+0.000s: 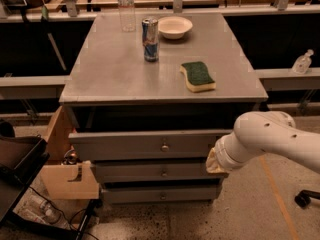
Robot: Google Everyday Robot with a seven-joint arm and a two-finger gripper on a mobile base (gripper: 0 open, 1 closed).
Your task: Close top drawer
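At the right end of the drawer fronts, the gripper (214, 163) sat low against the cabinet, mostly hidden behind the white arm (272, 139). Only a yellowish bit at the wrist showed, so whether the pincer was spread or pressed together could not be told. It appeared to touch the right edge of the top drawer (135, 145), probably so the arm could shove the panel inward rather than grab the small round knob (164, 147) at centre.

The top drawer was uppermost of three grey ones, directly under the grey tabletop (110, 74). It stood partly pulled out, with a dark gap showing above its front panel. By my read it was mostly in but not flush, so the close was under way and not done. The two lower drawers (160, 172) looked shut beneath it.

On top sat a can (150, 39), a bowl (174, 27), a clear bottle (126, 6) and a green sponge (198, 76), the sponge near the front edge but all out of the push path. A pale brown box stood open at the left side, apart from the arm.

Risk guess: an off-centre push at the right end might skew the drawer on its runners.
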